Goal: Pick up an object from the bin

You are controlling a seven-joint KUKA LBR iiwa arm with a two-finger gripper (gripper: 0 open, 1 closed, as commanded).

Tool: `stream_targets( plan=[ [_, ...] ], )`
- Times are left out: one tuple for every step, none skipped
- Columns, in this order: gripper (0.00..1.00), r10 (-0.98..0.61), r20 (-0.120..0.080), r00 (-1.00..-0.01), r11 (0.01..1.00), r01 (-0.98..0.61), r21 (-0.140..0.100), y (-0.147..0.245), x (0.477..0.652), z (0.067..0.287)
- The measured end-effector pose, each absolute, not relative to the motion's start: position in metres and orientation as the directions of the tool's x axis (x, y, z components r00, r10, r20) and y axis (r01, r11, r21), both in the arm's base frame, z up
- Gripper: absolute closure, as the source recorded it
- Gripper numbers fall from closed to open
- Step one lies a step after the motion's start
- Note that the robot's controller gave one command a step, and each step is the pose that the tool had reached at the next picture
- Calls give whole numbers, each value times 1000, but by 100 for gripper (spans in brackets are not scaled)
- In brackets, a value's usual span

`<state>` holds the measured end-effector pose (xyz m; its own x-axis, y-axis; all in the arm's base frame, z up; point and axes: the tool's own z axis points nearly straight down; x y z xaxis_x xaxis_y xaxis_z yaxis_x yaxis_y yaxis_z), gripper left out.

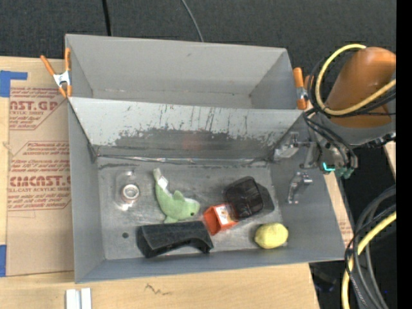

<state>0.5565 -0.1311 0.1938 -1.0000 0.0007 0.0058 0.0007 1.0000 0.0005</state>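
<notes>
Your tool (297,184), spread or pressed together you cannot tell, hangs over the bin's sloping right wall (317,224), so a straight descent could scrape metal and miss the black rounded lump (244,197) and the yellow ball (271,235) lying just left.

Six small things lie on the floor of the grey bin (193,76), all toward its near side. At the far left sits a small clear round piece (130,191). Right of it lies a pale green soft toy (175,205), slanting. Along the near edge a long black block (174,239) lies flat. A small orange-red box (219,217) touches its right end and a dark, rounded, glossy lump (244,198). A yellow lemon-shaped ball (271,235) lies apart, near right.
</notes>
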Motion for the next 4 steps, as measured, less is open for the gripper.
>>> stream_targets(
  plan=[
    [0,0,-2,-1000,1000,0,-1,-131,558,198],
    [0,78,-8,-997,997,78,0,-121,560,160],
    [0,141,-6,-990,990,141,1,-104,555,94],
    [100,246,-11,-969,969,246,0,-82,531,75]
  ],
)
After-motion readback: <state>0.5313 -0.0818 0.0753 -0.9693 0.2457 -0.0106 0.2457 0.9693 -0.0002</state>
